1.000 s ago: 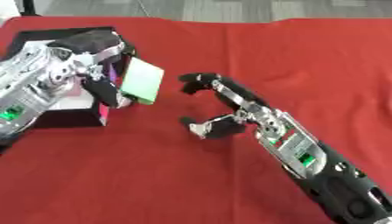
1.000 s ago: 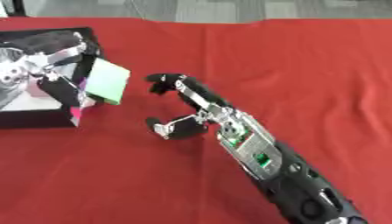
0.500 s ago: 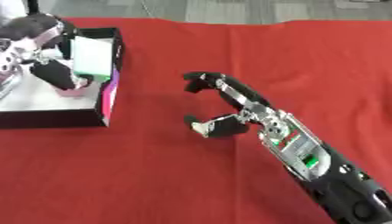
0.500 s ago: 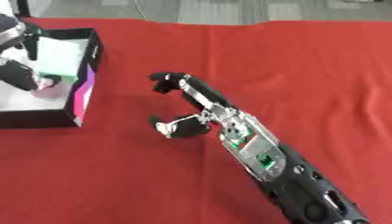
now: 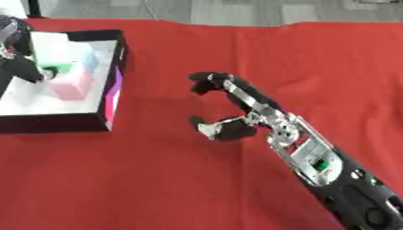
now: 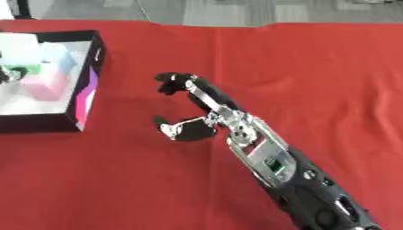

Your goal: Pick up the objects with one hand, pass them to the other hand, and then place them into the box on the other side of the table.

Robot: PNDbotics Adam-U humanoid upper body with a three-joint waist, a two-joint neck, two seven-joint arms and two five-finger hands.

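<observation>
At the far left of the tabletop, covered w/ a red cloth, sits the box, black-walled w/ a white floor. The left hand is over/inside it at the view's left edge, mostly cut off; only a dark bit shows next to a small green item, so can't tell if its fingers are curled on that item or already off it. Inside the box there's also a pink block & a pale blue piece, all close together, some touching.

Right hand hovers or rests mid-cloth, well apart from the box, fingers & thumb in a relaxed open C shape, holding nothing.

Judgement: this is the placing step, i.e. the drop into the box on the left side. Next move prob. calls for the left hand to let go (if it hasn't) & lift straight up w/o dragging the other pieces. No loose objects show on the cloth, so whether more remain to be picked can't be told from here
</observation>
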